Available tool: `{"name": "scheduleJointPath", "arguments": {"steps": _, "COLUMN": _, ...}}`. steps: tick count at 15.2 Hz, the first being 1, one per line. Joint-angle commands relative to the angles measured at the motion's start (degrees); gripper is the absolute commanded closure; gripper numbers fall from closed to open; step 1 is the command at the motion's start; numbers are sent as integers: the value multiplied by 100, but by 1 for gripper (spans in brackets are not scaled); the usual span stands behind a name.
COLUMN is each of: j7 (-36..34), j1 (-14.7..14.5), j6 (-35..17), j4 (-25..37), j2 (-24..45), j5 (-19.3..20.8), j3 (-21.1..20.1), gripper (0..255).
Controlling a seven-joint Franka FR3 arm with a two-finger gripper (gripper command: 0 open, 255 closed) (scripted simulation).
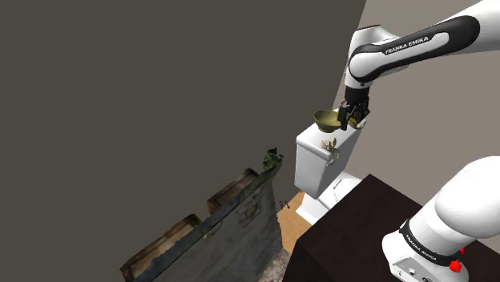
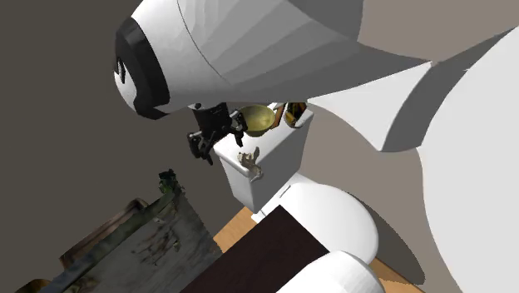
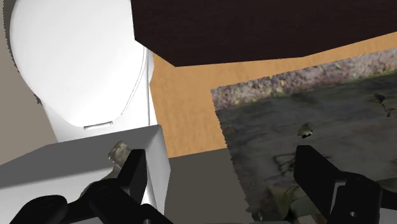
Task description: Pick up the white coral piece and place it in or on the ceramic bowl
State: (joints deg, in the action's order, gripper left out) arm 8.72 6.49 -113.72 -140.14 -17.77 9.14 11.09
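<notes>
The small pale coral piece (image 1: 328,145) (image 2: 249,160) lies on the lid of a white toilet tank (image 1: 315,167) (image 2: 270,162). A greenish-gold bowl (image 1: 324,122) (image 2: 258,119) stands farther back on the same lid. My black gripper (image 1: 349,120) (image 2: 204,141) hovers well above the coral and off to the side of the tank. In the wrist view the gripper (image 3: 222,175) is open with nothing between its fingers. There the coral (image 3: 118,151) sits at the tank's corner, just off one finger (image 3: 135,172) and outside the gap.
The white toilet seat (image 3: 83,63) (image 2: 320,220) lies below the tank, with the dark stand (image 1: 344,232) close beside it. A weathered mossy cabinet (image 1: 216,228) stands at the shoulder view's left over a wooden floor (image 3: 184,95). A brownish object (image 2: 293,114) sits behind the bowl.
</notes>
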Motion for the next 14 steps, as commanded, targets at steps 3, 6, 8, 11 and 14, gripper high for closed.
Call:
{"name": "scheduleJointPath", "arguments": {"steps": 3, "j7": 340, "j1": 81, "j6": -603, "j4": 263, "j2": 837, "j5": -10, "j3": 236, "gripper": 0}}
{"name": "scheduleJointPath", "arguments": {"steps": 6, "j7": 626, "j1": 152, "j6": -988, "j4": 544, "j2": 1490, "j5": -94, "j3": 382, "gripper": 0}}
{"name": "scheduleJointPath", "arguments": {"steps": 8, "j7": 826, "j1": 210, "j6": -1214, "j4": 768, "j2": 1936, "j5": -186, "j3": 454, "gripper": 0}}
{"name": "scheduleJointPath", "arguments": {"steps": 11, "j7": 1131, "j1": 324, "j6": -1500, "j4": 1159, "j2": 2612, "j5": -362, "j3": 517, "gripper": 0}}
{"name": "scheduleJointPath", "arguments": {"steps": 14, "j7": 1429, "j1": 474, "j6": -1717, "j4": 1616, "j2": 3289, "j5": -560, "j3": 527, "gripper": 0}}
